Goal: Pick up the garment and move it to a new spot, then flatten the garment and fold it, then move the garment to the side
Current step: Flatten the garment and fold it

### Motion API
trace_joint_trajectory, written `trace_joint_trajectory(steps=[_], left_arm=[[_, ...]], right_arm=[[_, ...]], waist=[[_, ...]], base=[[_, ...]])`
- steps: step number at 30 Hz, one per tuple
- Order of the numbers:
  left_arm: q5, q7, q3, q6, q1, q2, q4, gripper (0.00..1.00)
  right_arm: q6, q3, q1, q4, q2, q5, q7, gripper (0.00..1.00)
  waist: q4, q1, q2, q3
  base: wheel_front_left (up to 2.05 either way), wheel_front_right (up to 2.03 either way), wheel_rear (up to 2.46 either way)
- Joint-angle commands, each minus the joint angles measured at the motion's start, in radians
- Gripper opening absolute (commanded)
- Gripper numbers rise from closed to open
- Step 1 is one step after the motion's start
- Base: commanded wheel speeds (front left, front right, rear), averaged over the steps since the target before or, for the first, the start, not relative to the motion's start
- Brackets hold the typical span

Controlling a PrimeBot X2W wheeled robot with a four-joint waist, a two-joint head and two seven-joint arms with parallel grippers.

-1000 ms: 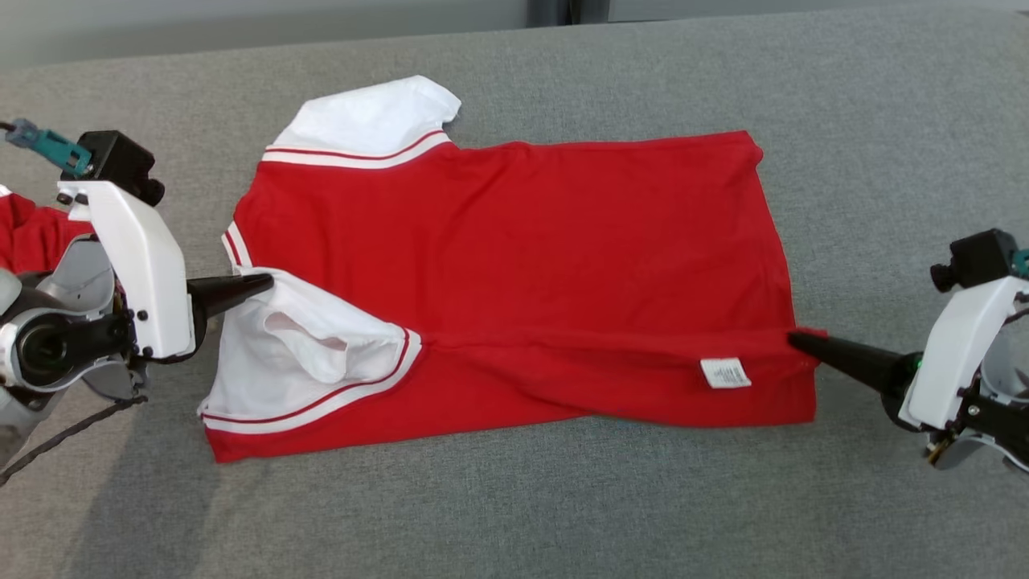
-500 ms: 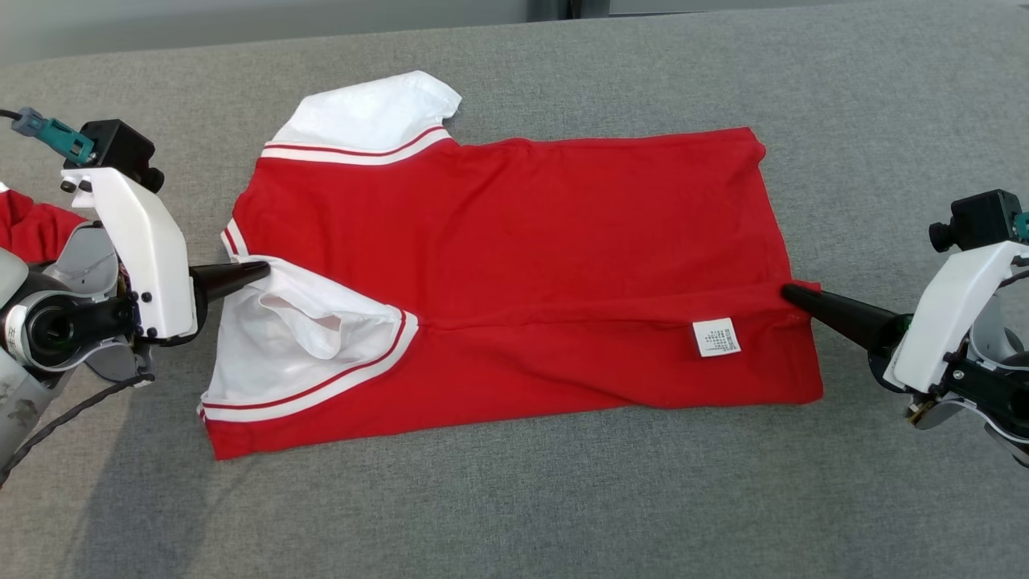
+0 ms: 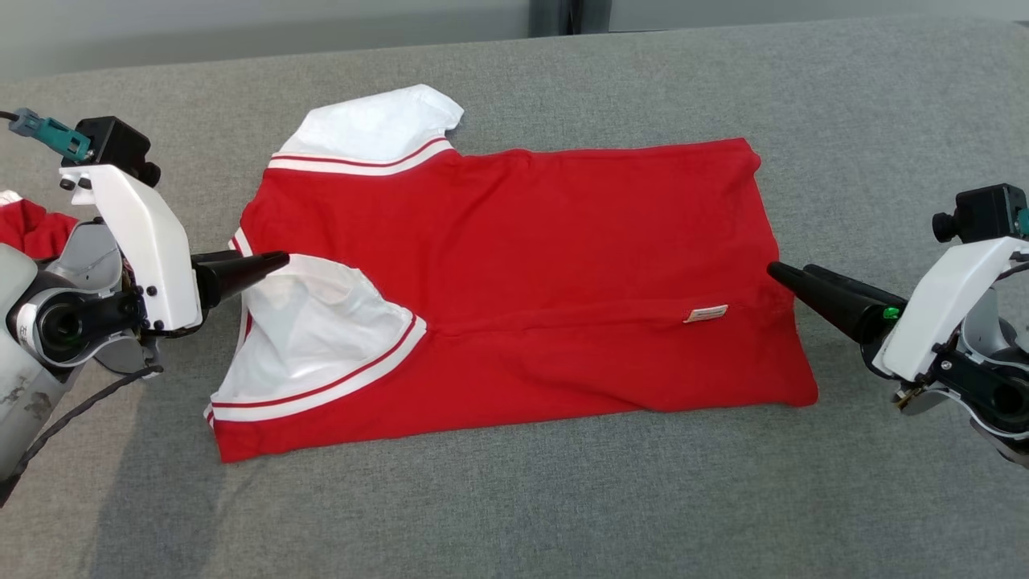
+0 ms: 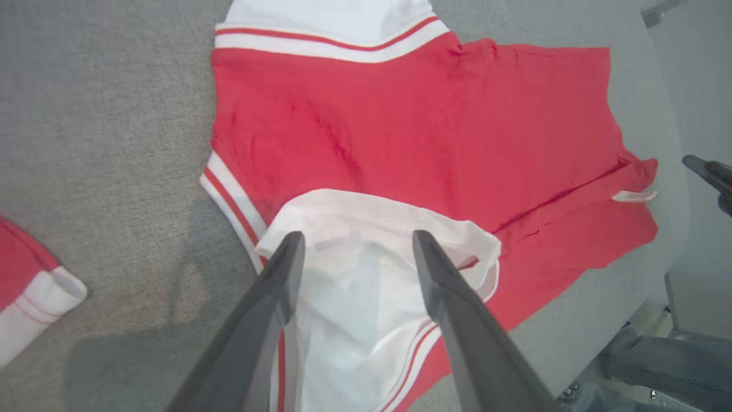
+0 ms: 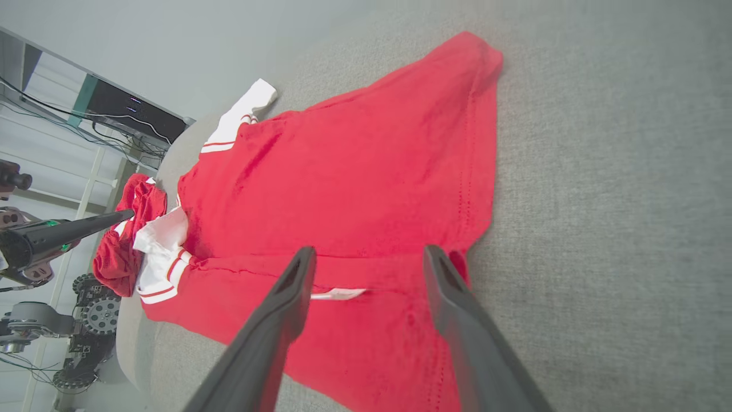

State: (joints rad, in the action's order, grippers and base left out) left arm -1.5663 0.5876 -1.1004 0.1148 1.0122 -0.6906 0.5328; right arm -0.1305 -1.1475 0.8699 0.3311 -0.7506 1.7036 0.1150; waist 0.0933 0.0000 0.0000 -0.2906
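Left tool (image 3: 280, 259) and right tool (image 3: 774, 271), wide open and empty, flank the half-folded red shirt (image 3: 522, 241); back them off without snagging cloth.

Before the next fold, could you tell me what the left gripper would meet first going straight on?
Probably the white sleeve, just ahead of the left gripper; beyond it the garment's red body. Height above the cloth is unclear.

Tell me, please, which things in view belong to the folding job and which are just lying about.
Job: red garment with white sleeves, partly folded; left gripper, open; right gripper, open.
Lying about: second red garment beyond the left gripper; person's leg in jeans; wheeled equipment on the floor.
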Motion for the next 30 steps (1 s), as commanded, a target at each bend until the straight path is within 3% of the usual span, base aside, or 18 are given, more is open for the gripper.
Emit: trace_joint_trajectory(steps=[1, 12, 18, 26, 30], left_arm=[[0.005, -0.009, 0.003, 0.007, 0.004, 0.001, 0.006, 1.00], [0.049, -0.145, 0.022, 0.016, -0.050, -0.042, -0.042, 1.00], [0.097, -0.315, 0.040, 0.012, -0.131, -0.082, -0.102, 1.00], [0.186, -0.643, 0.067, -0.103, -0.300, -0.104, -0.231, 1.00], [0.229, -0.770, 0.068, -0.191, -0.388, -0.113, -0.298, 1.00]], right_arm=[[-0.001, 0.005, -0.018, -0.001, 0.008, -0.009, -0.020, 1.00], [-0.001, 0.038, -0.064, -0.002, 0.003, -0.082, -0.176, 1.00], [-0.001, 0.049, -0.114, 0.015, -0.001, -0.132, -0.295, 1.00], [-0.001, 0.116, -0.216, 0.058, 0.021, -0.232, -0.377, 1.00], [-0.001, 0.264, -0.301, 0.068, 0.063, -0.339, -0.378, 1.00]], waist=[[0.000, 0.0000, 0.0000, 0.011], [-0.011, 0.0000, 0.0000, 0.064], [-0.024, 0.0000, 0.0000, 0.112], [-0.041, 0.0000, 0.0000, 0.163], [-0.049, 0.0000, 0.0000, 0.185]], base=[[0.00, 0.00, 0.00], [0.00, 0.00, 0.00], [0.00, 0.00, 0.00], [0.00, 0.00, 0.00], [0.00, 0.00, 0.00]])
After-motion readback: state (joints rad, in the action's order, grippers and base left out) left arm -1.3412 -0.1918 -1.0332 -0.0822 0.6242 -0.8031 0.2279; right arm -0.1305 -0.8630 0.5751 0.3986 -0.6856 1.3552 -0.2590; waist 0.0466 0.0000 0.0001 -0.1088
